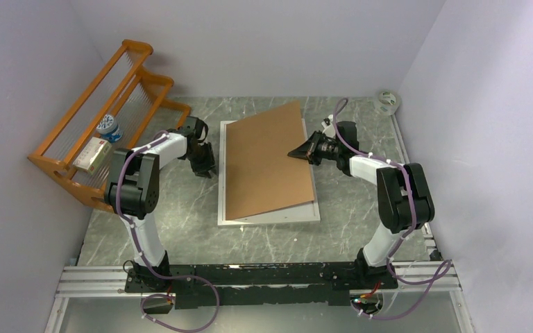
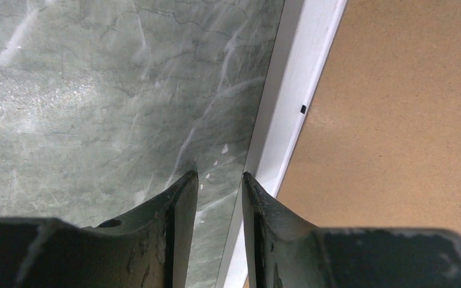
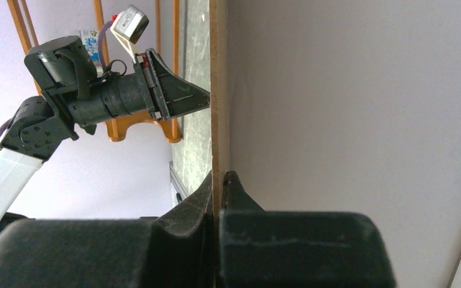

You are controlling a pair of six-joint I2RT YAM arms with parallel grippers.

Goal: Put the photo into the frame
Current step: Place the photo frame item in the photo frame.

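Observation:
The white frame (image 1: 271, 216) lies flat on the marble table. A brown backing board (image 1: 267, 159) leans over it, left edge down near the frame's left side and right edge raised. My right gripper (image 1: 298, 152) is shut on that raised edge; in the right wrist view the thin board edge (image 3: 218, 90) runs straight into the right gripper (image 3: 219, 175). My left gripper (image 1: 208, 170) hangs open beside the frame's left rail. In the left wrist view the left gripper (image 2: 219, 177) holds nothing, with the white rail (image 2: 294, 102) and the board (image 2: 396, 120) to its right. The photo is hidden.
An orange wooden rack (image 1: 104, 118) stands at the back left, holding a small box (image 1: 94, 154) and a blue-and-white tub (image 1: 110, 128). A roll of tape (image 1: 387, 101) sits in the back right corner. Pale walls close the table on three sides.

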